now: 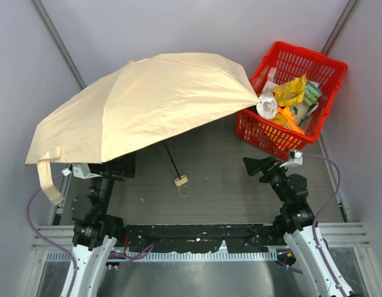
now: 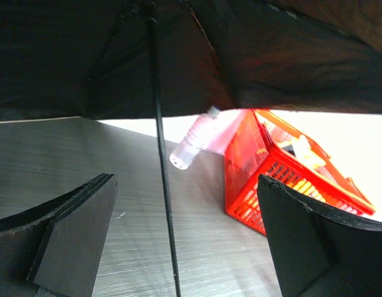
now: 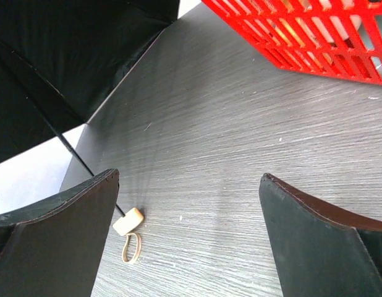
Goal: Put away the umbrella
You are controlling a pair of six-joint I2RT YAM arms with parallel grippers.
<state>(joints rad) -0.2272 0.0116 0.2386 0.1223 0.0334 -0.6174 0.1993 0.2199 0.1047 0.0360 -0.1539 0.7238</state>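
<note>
Umbrella [image 1: 148, 99] lies open across upper left and centre, handle [image 1: 180, 180] resting on the table [image 1: 228, 185], its canopy light and floppy, so the thin stiff shaft [image 1: 171, 159] looks the best hold; left tool [image 2: 185, 210] and right tool [image 3: 188, 204] both gape empty.

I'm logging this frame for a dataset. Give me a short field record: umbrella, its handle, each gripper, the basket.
umbrella: open, cream canopy spread over the left side of the table
handle: resting on the table, between the arms
left gripper: open, empty, under the canopy
right gripper: open, empty, above bare table
red basket: far right, filled with packets and a bottle
task state: umbrella not yet folded
</note>
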